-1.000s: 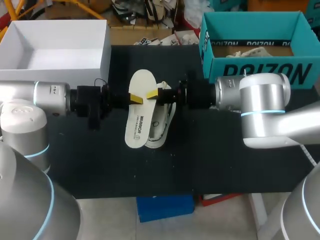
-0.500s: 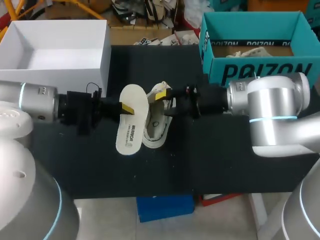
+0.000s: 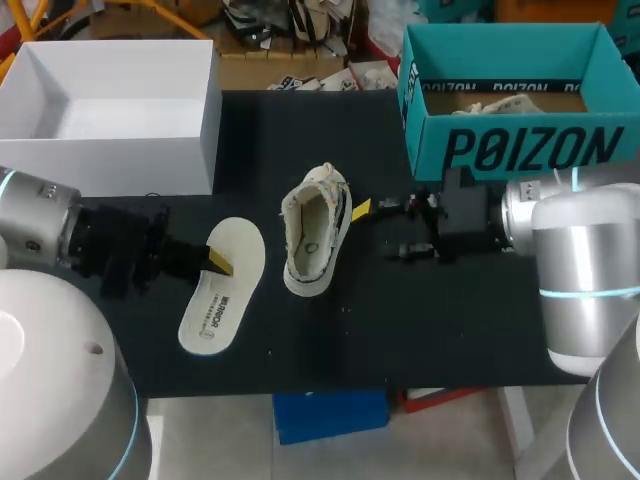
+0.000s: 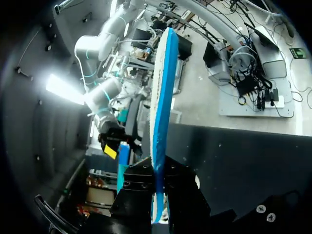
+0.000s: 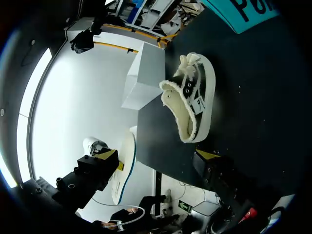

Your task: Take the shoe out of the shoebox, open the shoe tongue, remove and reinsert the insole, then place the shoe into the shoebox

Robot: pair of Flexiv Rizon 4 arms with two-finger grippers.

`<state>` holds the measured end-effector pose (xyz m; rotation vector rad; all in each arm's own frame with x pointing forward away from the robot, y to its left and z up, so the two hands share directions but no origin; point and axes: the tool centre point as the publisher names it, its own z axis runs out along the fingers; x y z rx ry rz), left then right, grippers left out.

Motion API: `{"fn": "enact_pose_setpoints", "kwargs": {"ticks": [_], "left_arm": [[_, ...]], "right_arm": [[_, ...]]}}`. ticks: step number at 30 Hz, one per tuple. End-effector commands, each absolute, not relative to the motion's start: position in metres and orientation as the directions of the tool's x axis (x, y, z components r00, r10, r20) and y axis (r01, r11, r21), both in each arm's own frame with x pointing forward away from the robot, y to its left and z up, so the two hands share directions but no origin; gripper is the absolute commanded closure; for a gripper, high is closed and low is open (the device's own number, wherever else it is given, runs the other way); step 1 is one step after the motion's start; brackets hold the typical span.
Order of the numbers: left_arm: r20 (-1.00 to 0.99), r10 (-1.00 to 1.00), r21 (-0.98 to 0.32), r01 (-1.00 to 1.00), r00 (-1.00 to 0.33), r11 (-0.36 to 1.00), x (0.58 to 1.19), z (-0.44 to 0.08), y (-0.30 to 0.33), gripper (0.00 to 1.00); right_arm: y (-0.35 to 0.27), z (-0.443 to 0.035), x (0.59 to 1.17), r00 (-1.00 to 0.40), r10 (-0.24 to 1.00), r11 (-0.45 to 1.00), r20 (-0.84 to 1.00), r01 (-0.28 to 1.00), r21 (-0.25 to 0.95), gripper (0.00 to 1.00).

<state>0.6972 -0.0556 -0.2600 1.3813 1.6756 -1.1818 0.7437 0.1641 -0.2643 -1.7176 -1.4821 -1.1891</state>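
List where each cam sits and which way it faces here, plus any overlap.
Head: fixed above and behind, looking down on the table; both arms enter from the sides, left gripper shut on the insole, right gripper open beside the shoe.
Left wrist: on the left arm, looking along its fingers across the table; own gripper holds the insole edge-on.
Right wrist: on the right arm, facing the shoe; own gripper shows partly.
Shared: each wrist view shows the other arm's gripper.

Big black block letters run right across the near wall of the teal box (image 3: 520,150), far right. Small dark print sits down the middle of the insole (image 3: 222,298), near left, reading WARRIOR. On the shoe (image 5: 187,114), a white tag (image 5: 197,104) carries one dark figure.
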Motion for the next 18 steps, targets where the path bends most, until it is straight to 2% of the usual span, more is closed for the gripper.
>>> {"fn": "enact_pose_setpoints", "kwargs": {"ticks": [1, 7, 18], "left_arm": [[-0.888, 0.398, -0.242, 0.97, -0.231, 0.021, 0.685, -0.26, -0.043, 1.0], [-0.878, 0.42, -0.259, 0.966, -0.229, -0.015, 0.674, -0.262, -0.04, 1.0], [-0.854, 0.477, -0.292, 0.951, -0.21, -0.103, 0.665, -0.271, -0.05, 1.0]], "right_arm": [[0.132, -0.245, 0.719, 0.012, 0.504, -0.274, 0.864, 0.95, 0.147, 0.0], [0.115, -0.236, 0.709, 0.038, 0.55, -0.299, 0.834, 0.941, 0.155, 0.0], [0.115, -0.236, 0.709, 0.038, 0.55, -0.299, 0.834, 0.941, 0.155, 0.0]]}}
